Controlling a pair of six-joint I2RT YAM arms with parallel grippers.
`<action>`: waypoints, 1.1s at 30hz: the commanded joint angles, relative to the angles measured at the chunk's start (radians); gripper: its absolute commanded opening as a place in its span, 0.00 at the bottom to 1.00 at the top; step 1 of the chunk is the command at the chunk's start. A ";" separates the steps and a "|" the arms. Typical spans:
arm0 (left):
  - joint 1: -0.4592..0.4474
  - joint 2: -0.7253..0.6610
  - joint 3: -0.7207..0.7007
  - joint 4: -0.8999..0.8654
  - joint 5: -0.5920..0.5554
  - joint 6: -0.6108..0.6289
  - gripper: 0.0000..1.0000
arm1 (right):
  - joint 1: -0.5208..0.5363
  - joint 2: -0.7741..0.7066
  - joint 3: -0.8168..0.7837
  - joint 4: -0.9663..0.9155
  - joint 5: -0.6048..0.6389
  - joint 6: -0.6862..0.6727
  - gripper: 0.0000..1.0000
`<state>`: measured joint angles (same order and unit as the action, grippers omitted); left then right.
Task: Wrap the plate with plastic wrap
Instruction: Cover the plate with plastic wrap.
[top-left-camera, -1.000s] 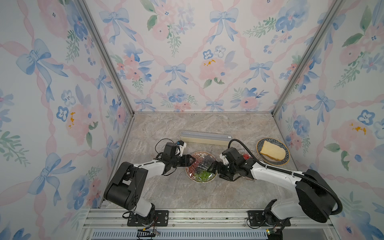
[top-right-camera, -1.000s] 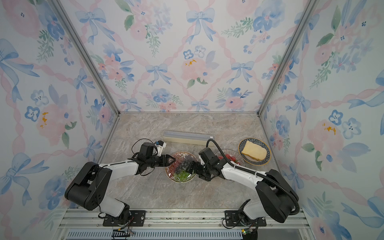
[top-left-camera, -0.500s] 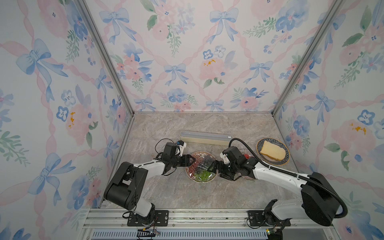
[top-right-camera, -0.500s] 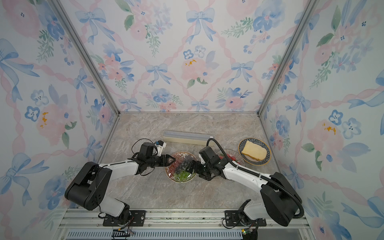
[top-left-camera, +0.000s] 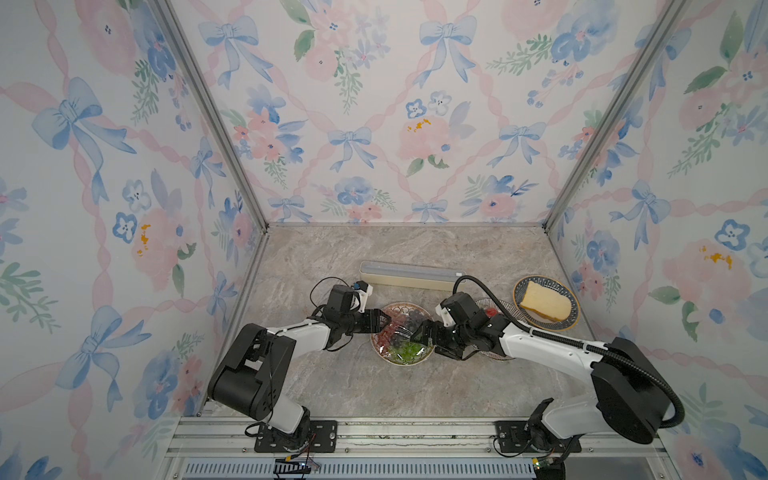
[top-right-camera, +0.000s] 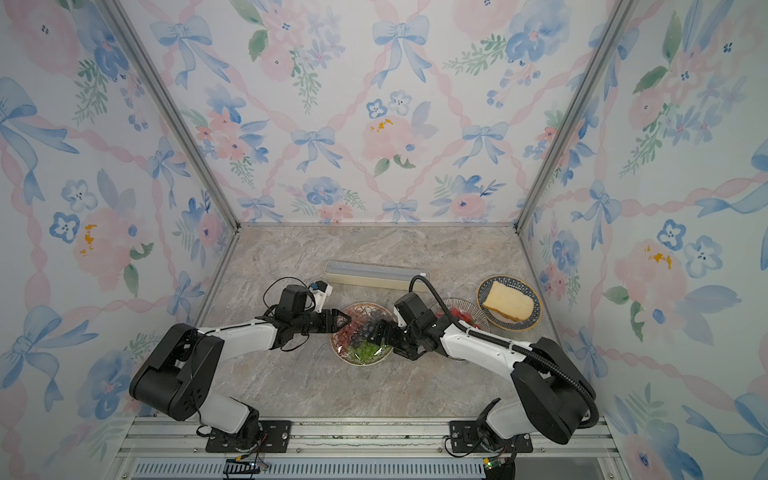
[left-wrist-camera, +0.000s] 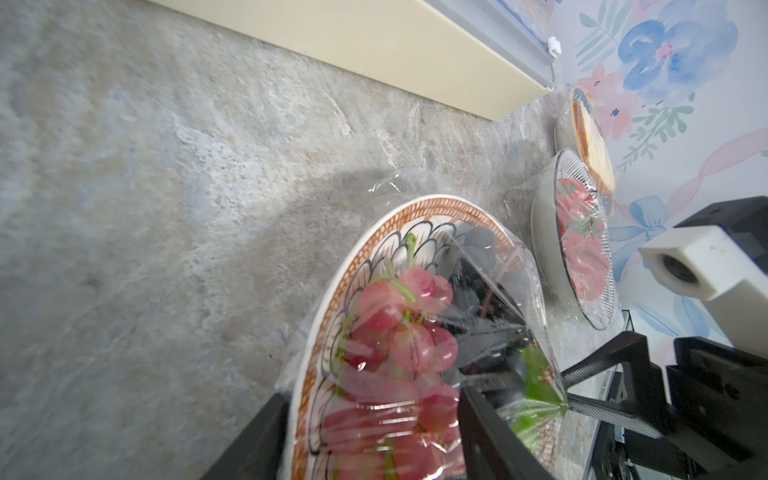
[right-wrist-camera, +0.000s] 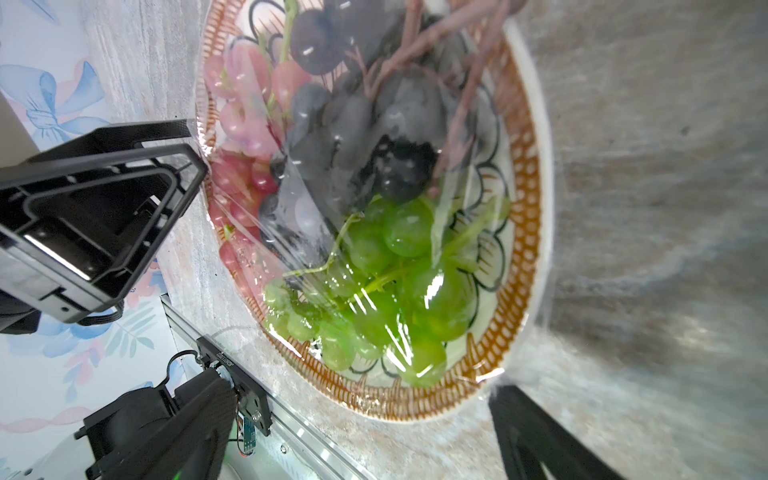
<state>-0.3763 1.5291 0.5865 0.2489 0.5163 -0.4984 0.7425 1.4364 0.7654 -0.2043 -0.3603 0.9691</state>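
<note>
Clear plastic wrap (right-wrist-camera: 316, 232) lies crinkled over the grape plate (right-wrist-camera: 530, 178) mid-bench (top-left-camera: 353, 386). The left end effector (top-left-camera: 384, 321), released with jaws parted, sits at its left rim. The right end effector (top-left-camera: 422, 334), spread wide, sits at its right rim. Farther right stand a strawberry dish (left-wrist-camera: 542, 241) and a cake plate (top-left-camera: 546, 279). Farthest lies the cream wrap box (top-left-camera: 409, 276).

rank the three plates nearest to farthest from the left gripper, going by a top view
1. grape plate: its rim is right at the left gripper, mid-table.
2. strawberry plate: to the right, beyond the grape plate.
3. bread plate: farthest right, past the strawberry plate.
</note>
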 joint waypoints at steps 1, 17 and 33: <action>0.005 0.001 -0.007 0.020 0.017 0.006 0.65 | 0.011 0.023 0.017 0.043 -0.007 0.013 0.97; -0.025 0.025 -0.006 0.021 0.060 0.006 0.64 | 0.023 0.104 0.025 0.240 -0.002 0.083 0.97; 0.023 -0.011 0.020 0.033 0.029 -0.015 0.67 | 0.017 0.053 -0.025 0.282 0.051 0.165 0.97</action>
<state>-0.3695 1.5478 0.5877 0.2760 0.4980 -0.5022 0.7502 1.5433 0.7509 -0.0013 -0.3218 1.1412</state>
